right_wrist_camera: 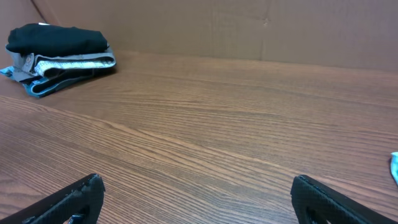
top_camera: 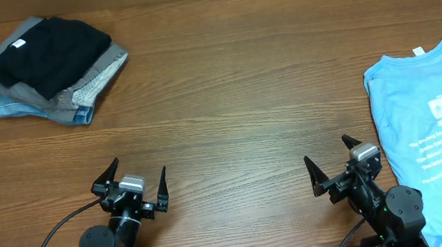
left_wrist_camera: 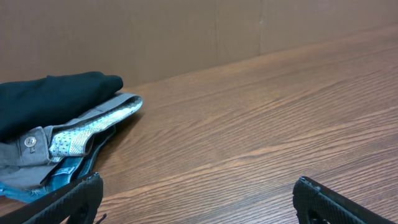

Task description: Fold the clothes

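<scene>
Sky-blue T-shirt [top_camera: 426,118] lies spread flat at the right end of the wooden surface [top_camera: 225,82], collar toward the far side, white logos and lettering facing up, its right part cut off by the frame; the right gripper [top_camera: 327,152] sits just beside the shirt's left edge, fingers clear of the fabric, jaws wide apart and holding nothing; the left gripper [top_camera: 139,171] sits at the near edge on the left, jaws likewise spread and empty; a folded stack [top_camera: 55,71] of clothes rests at the far left corner, a black garment [top_camera: 48,47] on top, grey and patterned fabric beneath, blue denim [top_camera: 14,108] lowest.
</scene>
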